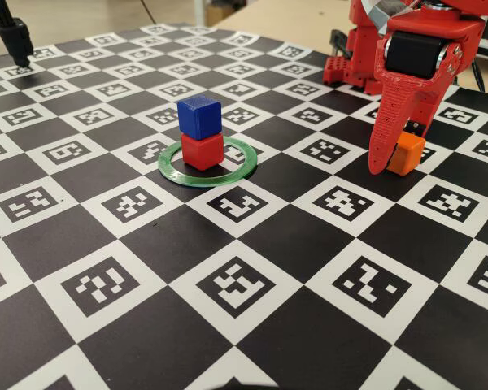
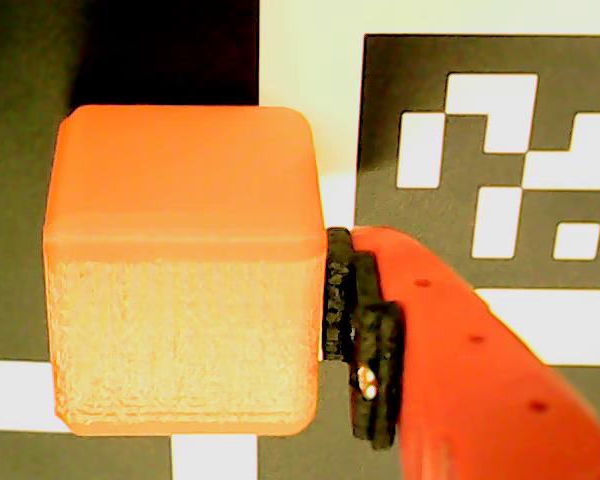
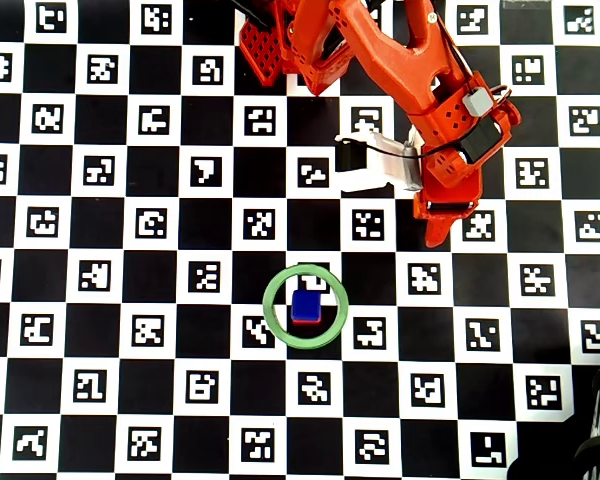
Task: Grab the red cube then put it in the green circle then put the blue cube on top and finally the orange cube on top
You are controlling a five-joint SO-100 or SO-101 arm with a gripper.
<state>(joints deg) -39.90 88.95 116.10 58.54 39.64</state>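
Note:
The red cube [image 1: 202, 152] sits inside the green circle [image 1: 209, 162], and the blue cube [image 1: 199, 114] rests on top of it. In the overhead view the blue cube [image 3: 304, 305] and a sliver of the red cube show within the green circle [image 3: 273, 320]. On the board to the right stands the orange cube [image 1: 409, 154], which fills the left of the wrist view [image 2: 180, 270]. My red gripper [image 1: 398, 158] is lowered around it. One black-padded finger [image 2: 365, 340] touches the cube's right side. No finger shows against its left side. The near finger [image 1: 384, 138] stands just beside the cube.
The arm's red base [image 1: 354, 61] stands at the back right of the marker-covered checkerboard [image 1: 244, 292]. A black stand [image 1: 15, 36] is at the far left corner. From above, the arm [image 3: 420, 90] hides the orange cube.

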